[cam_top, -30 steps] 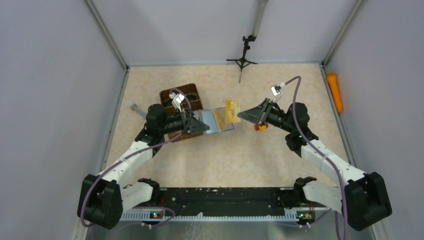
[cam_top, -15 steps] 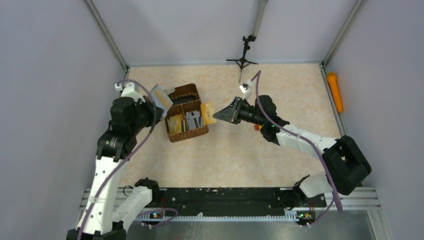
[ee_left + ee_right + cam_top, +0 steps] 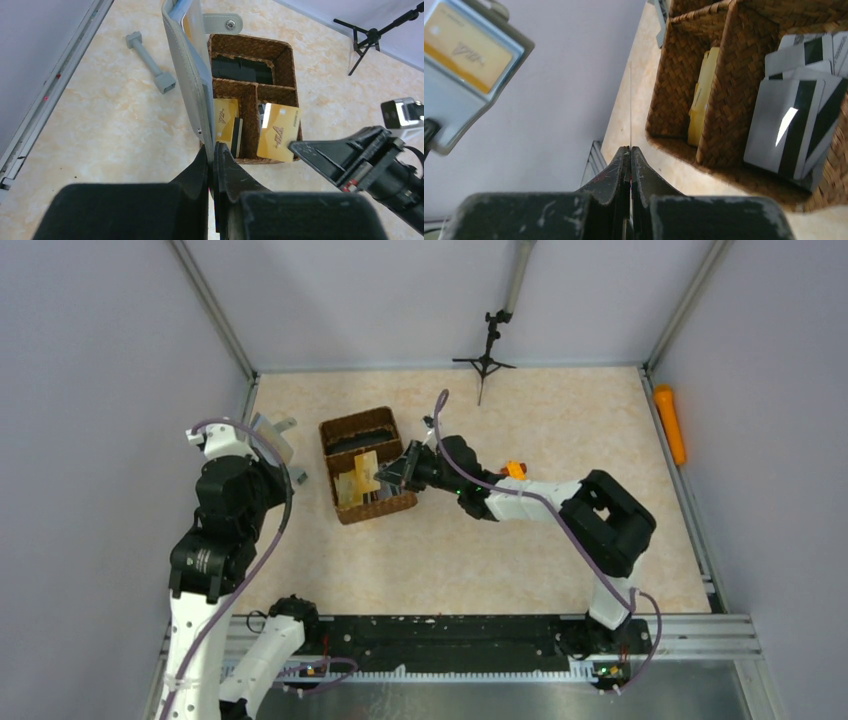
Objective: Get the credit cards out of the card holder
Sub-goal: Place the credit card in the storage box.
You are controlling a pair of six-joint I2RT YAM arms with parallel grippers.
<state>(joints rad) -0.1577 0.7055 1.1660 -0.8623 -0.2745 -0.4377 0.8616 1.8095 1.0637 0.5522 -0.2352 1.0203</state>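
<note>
Showing credit card (image 3: 630,110) edge-on, card holder (image 3: 464,95) cropped

Gold card (image 3: 277,132), brown woven basket (image 3: 250,43)

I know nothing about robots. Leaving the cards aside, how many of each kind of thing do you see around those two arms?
Wicker basket: 1
Grey card holder: 1
Grey bolt: 1
Orange toy: 1
Orange cylinder: 1
Black tripod: 1
Total: 6
</note>
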